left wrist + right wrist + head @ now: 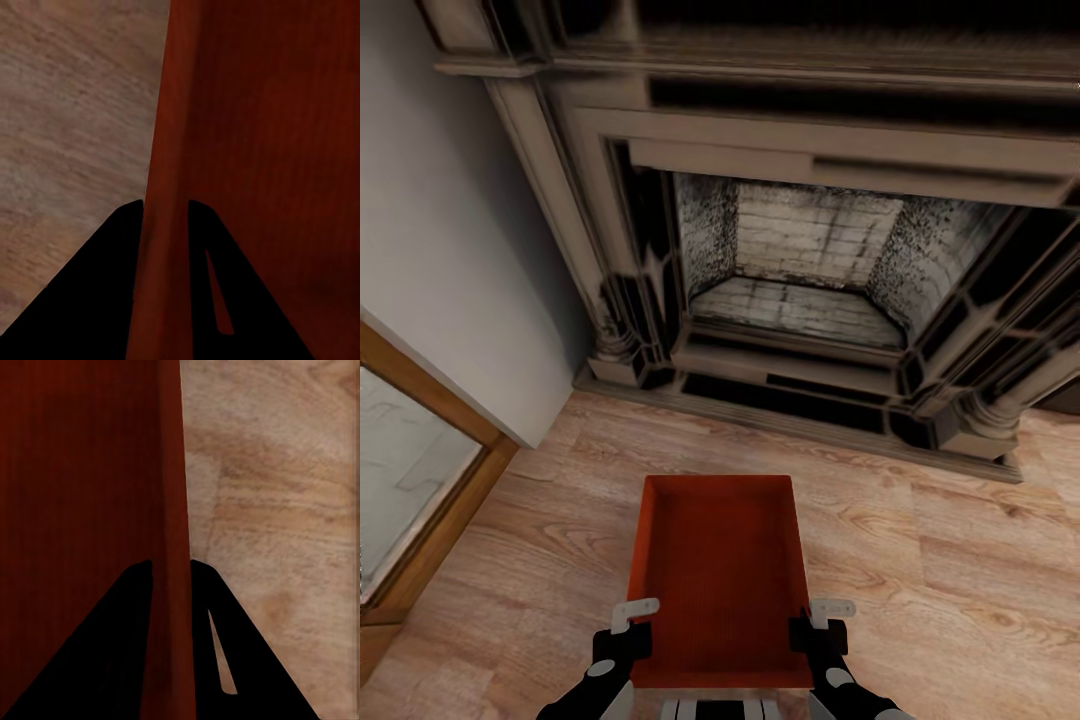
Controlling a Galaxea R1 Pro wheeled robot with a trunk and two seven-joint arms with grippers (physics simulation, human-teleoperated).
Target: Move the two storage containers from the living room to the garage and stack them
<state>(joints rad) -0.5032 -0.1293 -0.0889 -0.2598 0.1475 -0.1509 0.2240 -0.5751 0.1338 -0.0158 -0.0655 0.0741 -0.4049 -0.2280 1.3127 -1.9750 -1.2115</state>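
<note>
Both claws, left [622,640] and right [818,632], pinched shut on storage container [718,570] side walls; carry best kept level, grips even, clear of fireplace [800,270].

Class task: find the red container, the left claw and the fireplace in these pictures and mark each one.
container [715,570], head view, on its flat inner bottom.
left claw [630,625], head view, midway between its fingertips at the container's left wall.
fireplace [810,235], head view, on the pale brick back of the firebox.
</note>
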